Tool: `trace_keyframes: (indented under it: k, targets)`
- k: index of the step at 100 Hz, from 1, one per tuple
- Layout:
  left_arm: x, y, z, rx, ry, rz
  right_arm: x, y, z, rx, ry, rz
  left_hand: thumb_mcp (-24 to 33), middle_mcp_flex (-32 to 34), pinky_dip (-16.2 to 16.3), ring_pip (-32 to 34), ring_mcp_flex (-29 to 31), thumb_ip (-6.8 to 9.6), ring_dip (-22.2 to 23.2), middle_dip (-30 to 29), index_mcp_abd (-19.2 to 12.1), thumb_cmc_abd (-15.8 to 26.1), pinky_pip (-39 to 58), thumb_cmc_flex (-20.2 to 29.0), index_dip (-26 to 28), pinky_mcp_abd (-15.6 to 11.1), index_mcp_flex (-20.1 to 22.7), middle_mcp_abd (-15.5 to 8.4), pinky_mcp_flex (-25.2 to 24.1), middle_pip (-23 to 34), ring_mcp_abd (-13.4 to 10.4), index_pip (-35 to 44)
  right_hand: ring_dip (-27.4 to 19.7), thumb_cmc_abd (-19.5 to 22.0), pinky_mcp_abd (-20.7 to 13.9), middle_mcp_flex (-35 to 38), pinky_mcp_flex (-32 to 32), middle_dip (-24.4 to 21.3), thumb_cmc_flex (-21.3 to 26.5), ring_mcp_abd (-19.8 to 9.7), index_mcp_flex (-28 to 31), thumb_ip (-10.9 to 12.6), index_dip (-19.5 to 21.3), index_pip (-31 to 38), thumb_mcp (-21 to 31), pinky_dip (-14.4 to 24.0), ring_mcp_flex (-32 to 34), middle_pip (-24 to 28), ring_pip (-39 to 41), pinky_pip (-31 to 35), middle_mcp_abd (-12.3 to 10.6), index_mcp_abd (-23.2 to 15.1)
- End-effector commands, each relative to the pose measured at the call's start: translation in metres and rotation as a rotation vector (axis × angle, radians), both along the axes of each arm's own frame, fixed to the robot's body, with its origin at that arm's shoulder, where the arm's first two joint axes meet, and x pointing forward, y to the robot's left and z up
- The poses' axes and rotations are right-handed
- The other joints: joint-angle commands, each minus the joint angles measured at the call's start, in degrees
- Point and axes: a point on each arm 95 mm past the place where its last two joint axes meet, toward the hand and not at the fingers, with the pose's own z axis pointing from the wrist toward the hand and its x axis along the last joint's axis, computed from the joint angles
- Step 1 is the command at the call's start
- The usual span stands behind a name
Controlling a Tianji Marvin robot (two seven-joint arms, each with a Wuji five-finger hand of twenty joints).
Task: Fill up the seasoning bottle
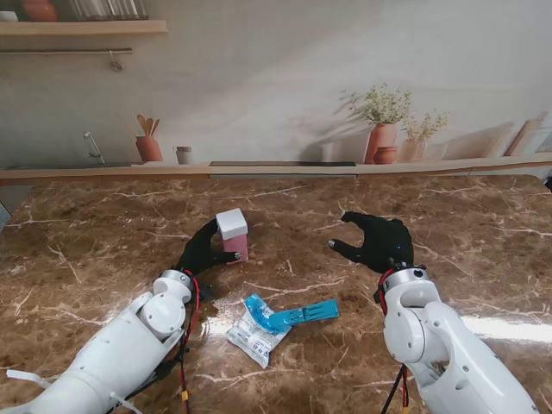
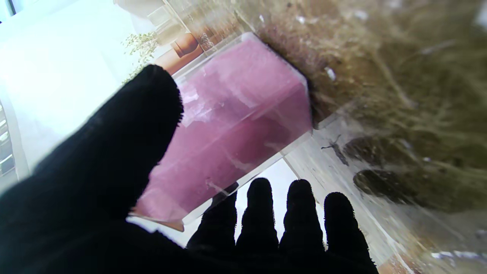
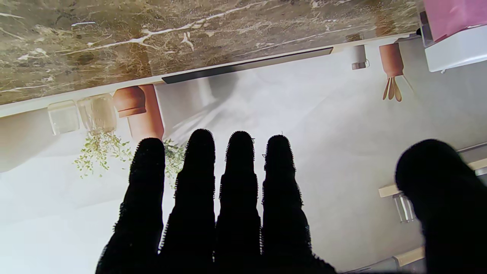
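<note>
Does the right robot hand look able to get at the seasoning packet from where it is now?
Probably yes. The right robot hand is open and holds nothing, and the packet lies on the table nearer to me, with a blue plastic tool between them.

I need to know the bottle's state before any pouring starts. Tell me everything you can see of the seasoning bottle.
The seasoning bottle is a square-sided, clear-walled container that looks like plastic, pink through its lower body and topped with a white square cap, which is on. It stands upright on the marble table, left of centre and farther from me than the packet. The left hand wraps around it, thumb on one side and fingers on the other. The left wrist view shows the pink body close against the palm.
</note>
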Motion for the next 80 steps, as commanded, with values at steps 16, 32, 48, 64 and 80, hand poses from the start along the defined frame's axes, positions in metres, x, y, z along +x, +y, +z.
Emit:
trace_keyframes:
  k: [16, 32, 48, 64, 80]
  targets:
    - [-0.004, 0.013, 0.0, 0.031, 0.007, 0.005, -0.004, -0.002, -0.009, 0.007, 0.035, -0.009, -4.0, -2.4, 4.3, -3.2, -5.2, 0.43, -0.7, -3.2, -0.2, -2.1, -8.3, -3.4, -2.2, -2.9, -1.9, -1.7, -1.4, -4.5, -1.9, -5.7, 0.2, 0.1, 0.1, -1.9, -0.6, 0.2, 0.1, 0.5, -1.5, 2.4, -0.9, -0.4, 0.9, 0.4, -2.3, -0.2, 0.3, 0.8, 0.5, -0.1]
    - [-0.009, 0.023, 0.013, 0.046, -0.033, 0.018, -0.006, -0.005, -0.008, 0.013, 0.025, -0.013, -6.5, -2.7, 4.1, -3.6, -6.2, 0.46, -0.5, -3.8, -0.3, -0.4, -10.5, -5.1, -2.3, -2.6, -1.8, -1.9, -0.9, -5.5, -1.4, -6.2, -0.2, 0.3, -0.4, -2.5, -0.9, 0.0, -0.7, 0.1, -2.2, 2.4, -1.0, -0.8, 1.1, 0.0, -2.8, -0.6, -0.3, 0.2, 0.3, 0.2]
    - [-0.022, 0.03, 0.035, 0.048, -0.1, -0.006, -0.007, -0.012, -0.007, 0.03, 0.01, 0.001, -16.9, -2.8, 3.0, -4.2, -5.7, 2.24, -0.8, -4.1, 0.4, 4.8, -11.9, -5.1, -4.0, -4.2, 1.7, -1.7, -0.3, -5.8, -2.1, -6.5, -5.2, -0.3, -7.0, -1.3, 1.1, -4.2, -3.8, -3.3, -0.5, 2.9, -2.6, -1.8, 2.7, -7.3, -1.9, -3.0, -3.5, -5.8, -0.9, 2.0]
    - [-0.04, 0.028, 0.059, 0.066, -0.186, -0.051, -0.006, -0.018, -0.002, 0.076, 0.015, 0.064, -25.6, -2.6, 0.3, -4.4, -5.1, 3.67, -1.3, -3.3, 1.6, 9.6, -12.6, -4.3, -7.9, -5.4, 6.4, -1.6, 0.5, -4.5, -2.8, -8.9, -8.5, 2.1, -10.9, -3.4, 0.7, -8.5, -8.2, -4.6, -1.2, 3.6, -6.6, -4.7, 2.4, -14.6, -3.7, -5.2, -4.6, -8.3, 0.0, 3.5]
    - [-0.063, 0.021, 0.076, 0.075, -0.255, -0.103, -0.007, -0.017, 0.0, 0.137, 0.007, 0.152, -42.9, -1.6, -4.8, -3.9, -2.9, 6.91, -1.2, -3.2, 2.2, 20.0, -8.0, -1.0, -9.0, -7.0, 7.7, -0.9, 1.6, -4.4, -2.6, -10.1, -9.5, 4.8, -11.5, -6.7, -1.5, -10.5, -10.7, -4.3, -3.8, 3.9, -8.8, -6.5, 1.8, -17.2, -6.9, -6.2, -5.2, -9.0, 1.2, 5.5]
